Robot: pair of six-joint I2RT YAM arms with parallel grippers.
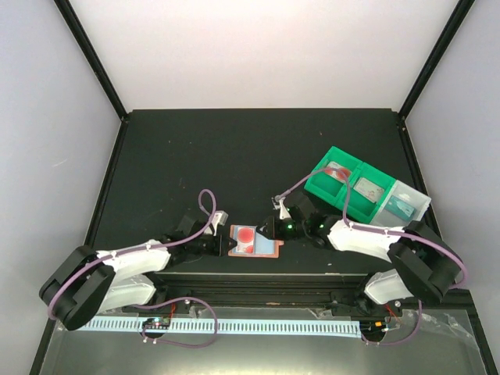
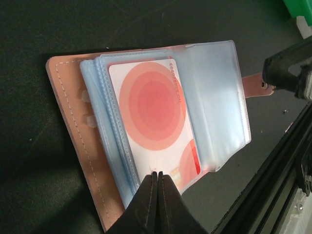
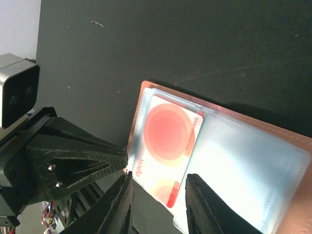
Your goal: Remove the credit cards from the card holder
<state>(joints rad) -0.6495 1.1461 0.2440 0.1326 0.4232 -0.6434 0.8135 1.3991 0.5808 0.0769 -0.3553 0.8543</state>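
The card holder (image 1: 268, 250) lies open near the table's front edge, with a terracotta outer face (image 2: 73, 122) and light blue sleeves (image 3: 243, 165). A white credit card with red circles (image 2: 151, 107) sits in the top sleeve on its left panel. The card's end sticks out toward my right gripper (image 3: 168, 141). My left gripper (image 2: 157, 173) is shut, its tips touching the card's near end. My right gripper (image 3: 159, 178) is open, with one finger on each side of the card's protruding end. It also shows in the left wrist view (image 2: 287, 73), beside the brown tab (image 2: 254, 86).
Two green bins (image 1: 348, 183) and a clear bin (image 1: 410, 201) holding small items stand at the back right. A black rail (image 1: 258, 285) runs along the table's front edge just in front of the holder. White walls close in the table.
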